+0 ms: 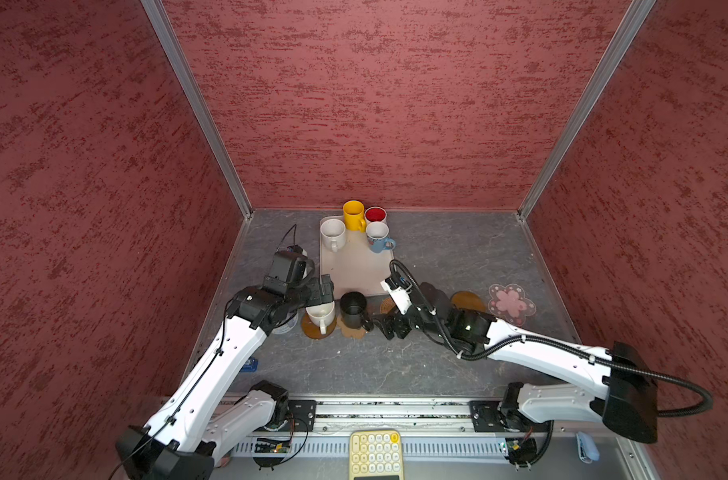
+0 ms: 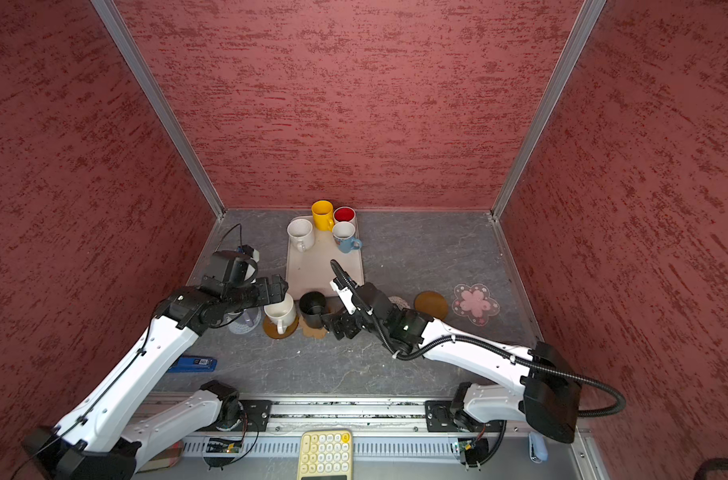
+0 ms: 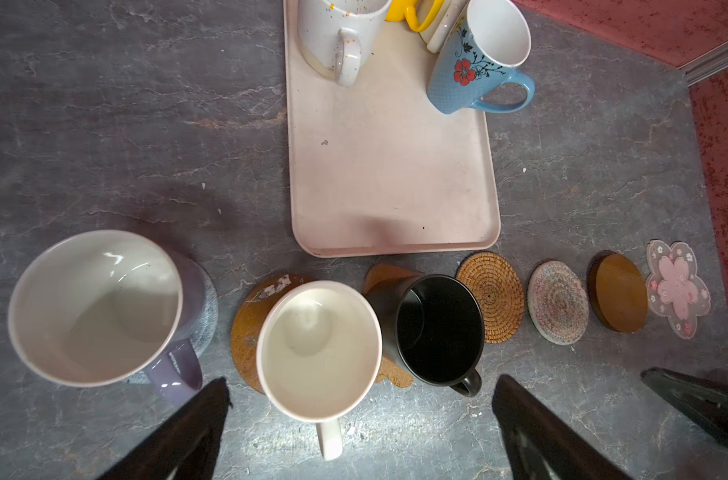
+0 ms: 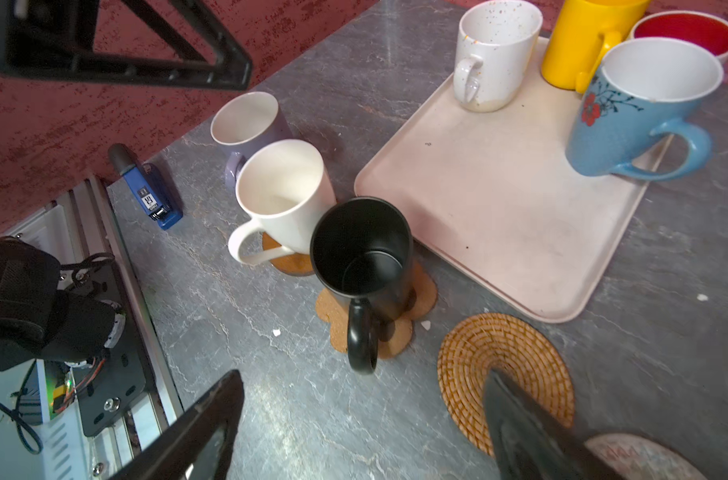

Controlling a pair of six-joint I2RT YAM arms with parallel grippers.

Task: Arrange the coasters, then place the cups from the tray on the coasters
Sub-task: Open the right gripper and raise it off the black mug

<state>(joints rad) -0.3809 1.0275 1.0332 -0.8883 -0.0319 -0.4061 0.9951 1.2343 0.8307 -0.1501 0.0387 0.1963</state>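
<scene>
On the beige tray (image 1: 354,270) stand a speckled white cup (image 1: 333,233), a yellow cup (image 1: 353,214), a red-inside cup (image 1: 375,215) and a blue cup (image 1: 378,237). In front of it, a lilac cup (image 3: 96,307) sits on the grey woven coaster (image 3: 206,307), a white cup (image 3: 318,349) on an amber disc (image 3: 245,328), and a black cup (image 4: 362,249) on the paw coaster (image 4: 424,291). The rattan (image 3: 491,297), whitish woven (image 3: 557,301), amber (image 3: 620,293) and pink flower (image 3: 678,289) coasters lie bare. My left gripper (image 3: 362,380) hovers open over the white cup. My right gripper (image 4: 365,374) is open just right of the black cup's handle.
A blue device (image 2: 193,363) lies near the left wall. A yellow calculator (image 1: 374,453) rests beyond the front rail. Red walls close the table on three sides. My right wrist hangs over the rattan and whitish coasters.
</scene>
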